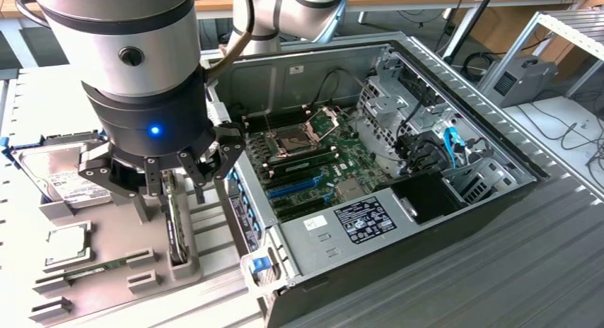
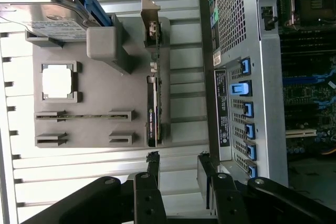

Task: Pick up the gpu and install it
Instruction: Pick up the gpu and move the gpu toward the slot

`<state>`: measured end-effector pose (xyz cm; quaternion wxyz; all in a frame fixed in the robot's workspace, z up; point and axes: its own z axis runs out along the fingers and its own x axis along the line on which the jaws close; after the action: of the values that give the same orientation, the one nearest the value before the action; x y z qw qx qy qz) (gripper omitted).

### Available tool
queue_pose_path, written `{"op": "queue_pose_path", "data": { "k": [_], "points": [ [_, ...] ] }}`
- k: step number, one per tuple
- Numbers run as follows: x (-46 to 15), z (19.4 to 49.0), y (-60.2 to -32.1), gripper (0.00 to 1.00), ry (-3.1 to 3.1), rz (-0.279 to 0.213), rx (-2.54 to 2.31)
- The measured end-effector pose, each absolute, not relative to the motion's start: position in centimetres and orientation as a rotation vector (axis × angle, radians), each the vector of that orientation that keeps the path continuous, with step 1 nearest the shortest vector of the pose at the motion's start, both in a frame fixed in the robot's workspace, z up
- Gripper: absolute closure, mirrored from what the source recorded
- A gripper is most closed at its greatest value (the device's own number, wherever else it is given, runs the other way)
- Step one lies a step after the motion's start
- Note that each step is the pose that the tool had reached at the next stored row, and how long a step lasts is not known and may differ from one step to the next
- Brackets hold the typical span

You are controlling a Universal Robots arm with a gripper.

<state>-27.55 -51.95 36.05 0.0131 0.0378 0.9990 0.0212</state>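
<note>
The gpu stands on its edge in a slot of the grey holder block, to the exterior view's left of the computer case. In the wrist view the gpu appears edge-on as a thin dark card, with its silver end bracket at one end. My gripper hangs just above the card's upper edge, open, with nothing between its black fingers. The wrist view has the gripper open too, its fingertips short of the card's near end.
The open computer case lies on its side with the motherboard and blue card slots exposed. The holder block also carries a silver hard drive, a square processor chip and a narrow memory stick.
</note>
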Motion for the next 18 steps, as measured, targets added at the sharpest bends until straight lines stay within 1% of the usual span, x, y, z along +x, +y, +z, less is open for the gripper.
{"op": "queue_pose_path", "data": {
  "k": [18],
  "points": [
    [-27.56,35.44,-51.93,0.58,3.112,0.066,0.118]
  ]
}}
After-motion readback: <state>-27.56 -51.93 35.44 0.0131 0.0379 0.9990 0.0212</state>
